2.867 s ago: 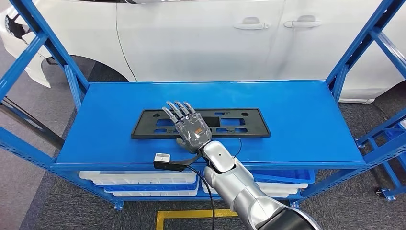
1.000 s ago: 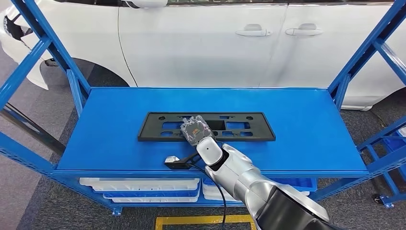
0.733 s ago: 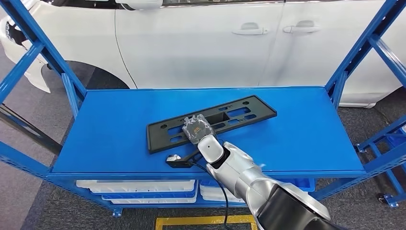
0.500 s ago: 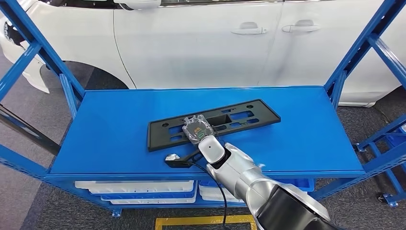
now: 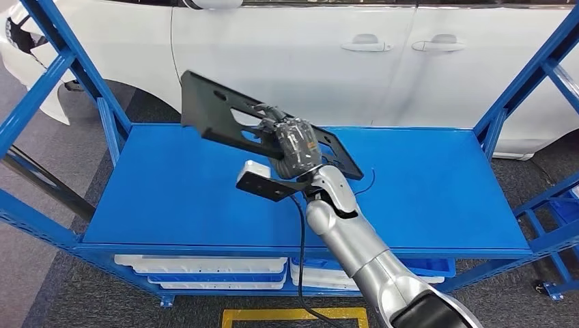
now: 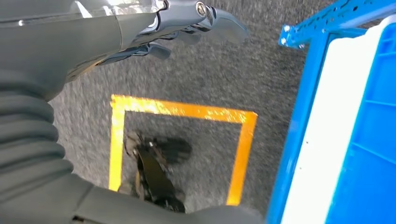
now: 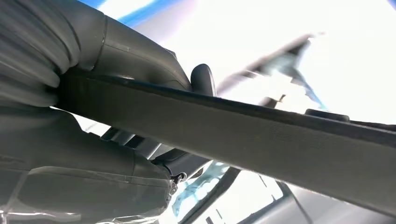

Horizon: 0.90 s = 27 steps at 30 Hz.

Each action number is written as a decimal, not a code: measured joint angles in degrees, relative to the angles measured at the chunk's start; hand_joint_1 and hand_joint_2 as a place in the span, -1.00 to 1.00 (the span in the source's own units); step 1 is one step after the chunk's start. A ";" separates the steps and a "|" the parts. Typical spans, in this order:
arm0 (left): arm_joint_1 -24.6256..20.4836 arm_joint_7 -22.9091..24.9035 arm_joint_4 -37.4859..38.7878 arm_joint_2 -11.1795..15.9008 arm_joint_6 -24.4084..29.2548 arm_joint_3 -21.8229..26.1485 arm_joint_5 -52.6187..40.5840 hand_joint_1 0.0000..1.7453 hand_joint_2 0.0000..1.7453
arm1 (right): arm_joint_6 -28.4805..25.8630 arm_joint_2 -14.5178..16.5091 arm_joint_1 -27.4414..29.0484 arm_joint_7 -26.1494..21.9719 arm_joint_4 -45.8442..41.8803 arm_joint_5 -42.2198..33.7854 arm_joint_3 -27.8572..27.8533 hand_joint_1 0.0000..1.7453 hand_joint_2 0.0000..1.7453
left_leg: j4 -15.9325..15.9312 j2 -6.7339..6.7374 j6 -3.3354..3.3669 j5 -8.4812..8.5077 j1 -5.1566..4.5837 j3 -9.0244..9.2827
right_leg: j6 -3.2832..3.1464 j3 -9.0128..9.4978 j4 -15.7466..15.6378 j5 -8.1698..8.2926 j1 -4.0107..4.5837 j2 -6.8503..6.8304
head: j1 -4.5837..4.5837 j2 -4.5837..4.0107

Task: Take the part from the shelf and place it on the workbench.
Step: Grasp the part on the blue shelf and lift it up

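The part is a long black plastic plate holder (image 5: 218, 117) with cut-outs. My right hand (image 5: 295, 142) grips it near its middle and holds it in the air above the blue shelf top (image 5: 171, 191), tilted, its left end highest. In the right wrist view the plate's dark edge (image 7: 261, 140) runs across the picture, clamped between the thumb (image 7: 204, 79) and the palm. My left hand (image 6: 187, 23) hangs over the floor, fingers loosely apart and holding nothing.
Blue shelf uprights (image 5: 61, 61) rise at both sides. A white car (image 5: 328, 55) stands close behind the shelf. White and blue bins (image 5: 205, 268) sit on the lower shelf. A yellow floor marking (image 6: 182, 112) lies beside the rack.
My right hand closed on the plate, turned it on the shelf and has now lifted it clear of the shelf top, tilted up to the left.
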 joint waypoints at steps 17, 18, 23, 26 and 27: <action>0.19 -0.70 0.00 -0.89 -0.44 4.93 0.03 -1.00 1.00 | 43.75 -6.57 19.26 -22.23 -46.67 -54.11 -2.04 1.00 1.00 | 4.09 0.15 -2.32 -2.17 -0.16 -1.15 | -2.07 5.41 -10.63 3.25 0.21 0.02 | -0.20 -0.01; 0.13 -0.29 0.00 -0.94 -0.15 4.96 -0.06 -1.00 1.00 | 44.14 -6.67 19.31 -22.23 -47.05 -54.17 -1.82 1.00 1.00 | 1.70 0.11 -2.00 -1.35 -0.28 -0.03 | -1.80 5.34 -10.54 3.30 0.30 0.07 | -0.18 -0.02; 0.18 1.98 0.00 -1.47 0.93 5.05 -0.39 -1.00 1.00 | 45.12 -7.16 19.40 -22.23 -47.37 -54.91 -0.91 1.00 1.00 | 0.12 0.12 -0.17 0.15 -0.33 -0.11 | -0.16 4.50 -9.20 2.10 0.25 0.10 | -0.08 -0.01; 0.09 3.20 0.00 -1.68 1.45 5.14 -0.65 -1.00 1.00 | 45.03 -7.48 19.19 -22.23 -47.13 -55.13 -0.47 1.00 1.00 | -0.05 0.33 0.57 1.34 -0.23 -1.48 | 0.53 1.16 0.36 -5.04 -0.07 0.03 | 0.02 0.00; 0.09 3.62 0.00 -1.69 1.68 5.17 -0.81 -1.00 1.00 | 44.95 -7.55 19.17 -22.22 -47.01 -55.14 -0.26 1.00 1.00 | 0.00 0.36 0.57 1.73 -0.26 -2.03 | 0.69 0.27 3.75 -6.77 -0.13 0.03 | 0.01 0.00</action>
